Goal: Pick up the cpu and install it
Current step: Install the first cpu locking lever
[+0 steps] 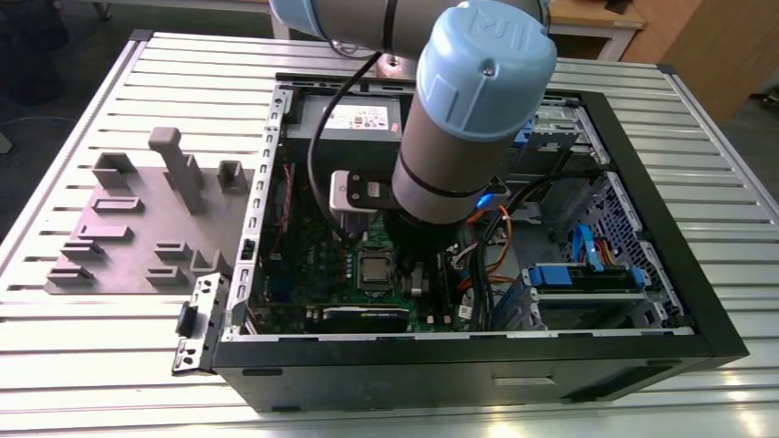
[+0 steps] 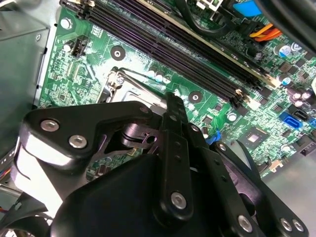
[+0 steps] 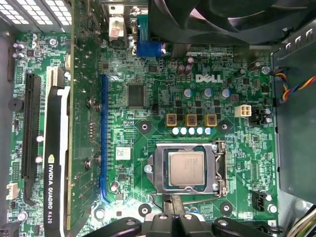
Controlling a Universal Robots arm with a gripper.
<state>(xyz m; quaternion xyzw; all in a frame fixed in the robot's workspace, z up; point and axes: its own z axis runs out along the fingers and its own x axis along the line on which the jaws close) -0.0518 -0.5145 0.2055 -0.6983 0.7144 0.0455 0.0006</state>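
Note:
The cpu [image 3: 186, 169] is a small square chip with a flat silver-grey top. It lies flat in the silver socket frame [image 3: 159, 170] on the green motherboard [image 3: 148, 98]. In the exterior view the cpu [image 1: 370, 271] shows as a grey square just to the left of the arm. My gripper [image 3: 174, 205] hangs low over the board at the socket's edge, beside the thin wire lever [image 3: 197, 197]. Its black fingers [image 3: 168, 203] are shut with nothing between them. In the second wrist view the gripper [image 2: 170, 98] points down at a corner of the socket frame [image 2: 118, 81].
An open black PC case [image 1: 658, 228] lies on a slatted metal table [image 1: 109, 365]. A graphics card [image 3: 54, 163], long black memory slots [image 2: 187, 59], a fan [image 3: 222, 19], a blue drive bay [image 1: 585, 276] and cables crowd it. A grey fixture plate [image 1: 134, 228] sits at the exterior view's left.

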